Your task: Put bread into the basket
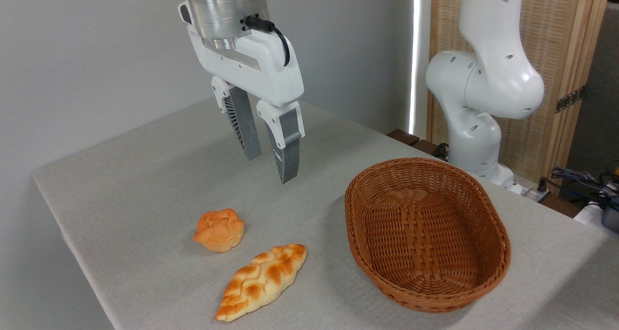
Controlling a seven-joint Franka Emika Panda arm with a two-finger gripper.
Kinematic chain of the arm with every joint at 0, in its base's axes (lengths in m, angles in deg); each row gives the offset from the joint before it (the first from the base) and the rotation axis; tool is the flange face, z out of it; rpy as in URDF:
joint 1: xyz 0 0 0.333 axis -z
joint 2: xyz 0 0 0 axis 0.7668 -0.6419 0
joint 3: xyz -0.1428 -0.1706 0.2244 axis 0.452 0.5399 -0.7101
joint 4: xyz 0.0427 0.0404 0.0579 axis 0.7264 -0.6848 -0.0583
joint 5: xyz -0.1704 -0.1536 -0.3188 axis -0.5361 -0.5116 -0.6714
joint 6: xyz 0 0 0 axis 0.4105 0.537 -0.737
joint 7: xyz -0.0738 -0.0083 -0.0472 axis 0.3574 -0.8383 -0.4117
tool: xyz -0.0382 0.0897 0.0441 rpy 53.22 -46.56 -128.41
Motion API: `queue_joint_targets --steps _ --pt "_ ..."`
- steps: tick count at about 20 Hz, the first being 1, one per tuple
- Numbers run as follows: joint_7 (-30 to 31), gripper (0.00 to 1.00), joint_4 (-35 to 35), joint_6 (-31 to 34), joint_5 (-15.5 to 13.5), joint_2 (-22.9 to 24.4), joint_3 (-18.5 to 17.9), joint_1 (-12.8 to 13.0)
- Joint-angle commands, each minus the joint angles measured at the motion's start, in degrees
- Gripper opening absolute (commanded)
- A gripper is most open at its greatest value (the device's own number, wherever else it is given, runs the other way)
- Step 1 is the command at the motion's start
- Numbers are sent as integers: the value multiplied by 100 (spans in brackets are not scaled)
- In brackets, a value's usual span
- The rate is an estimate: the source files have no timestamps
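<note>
Braided loaf [261, 281] laid nearest, bread [219, 230] just behind it.
Tool [272, 164] is held open, empty, above the counter [145, 175]; basket [428, 233] sits right.

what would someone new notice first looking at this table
The big reddish-brown wicker basket, empty, on the table's right side. Then the open end effector hanging above the cloth at centre, holding nothing. Below it lie a small knotted bun and, nearer the front edge, a longer braided loaf.

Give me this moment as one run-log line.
gripper: open, above table, holding nothing | bun: on table | basket: empty | loaf: on table
</note>
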Motion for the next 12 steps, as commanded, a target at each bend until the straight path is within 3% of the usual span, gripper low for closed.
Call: queue_joint_targets --steps 1,12 --pt "-120 100 112 145 -124 -2 -60 -20" --pt "-111 100 112 110 -124 -10 -51 -11"
